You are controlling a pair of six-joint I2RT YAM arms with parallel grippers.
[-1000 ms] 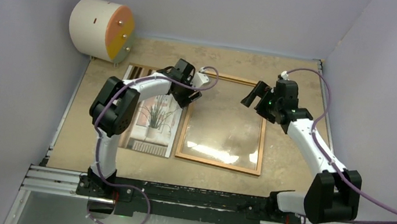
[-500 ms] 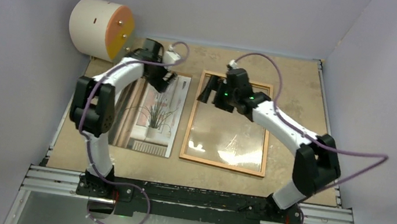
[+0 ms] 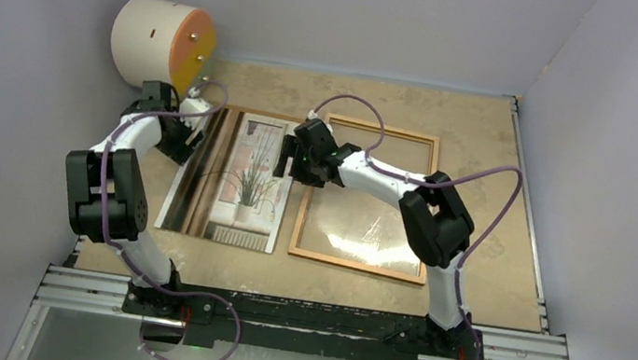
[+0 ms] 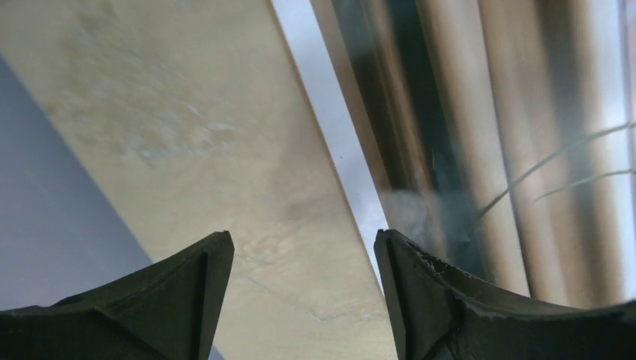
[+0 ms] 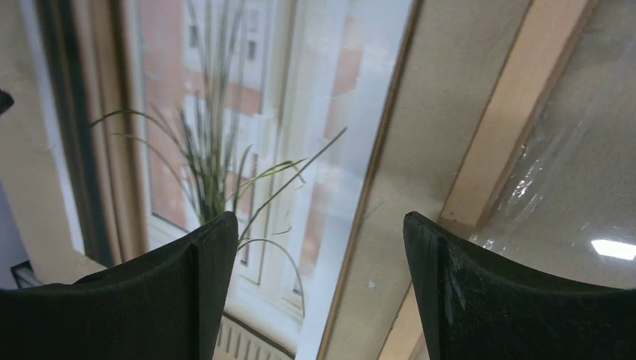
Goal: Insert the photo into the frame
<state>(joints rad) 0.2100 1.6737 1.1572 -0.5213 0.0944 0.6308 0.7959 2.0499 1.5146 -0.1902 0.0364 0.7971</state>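
Note:
The photo (image 3: 235, 178), a glossy print of a spindly plant by a window, lies flat on the table, left of the frame (image 3: 356, 264). The frame is a thin orange-brown wooden rectangle with a shiny pane. My left gripper (image 3: 189, 141) hovers open over the photo's far left edge. In the left wrist view the gripper (image 4: 301, 234) straddles bare table, one finger over the photo (image 4: 465, 112). My right gripper (image 3: 285, 158) stands open across the photo's right edge. In the right wrist view the gripper (image 5: 319, 217) spans the photo (image 5: 225, 112) and the table strip beside the frame (image 5: 517, 105). Neither holds anything.
A cream cylinder with an orange face (image 3: 163, 45) lies at the far left corner, close behind my left arm. Lavender walls (image 3: 12, 127) enclose the table on three sides. Both arm bases stand on a black rail (image 3: 305, 317) at the near edge.
Both arms swung left. The left gripper went from the photo's far right corner to its left edge. The right gripper crossed from the frame's far right side to the photo's right edge.

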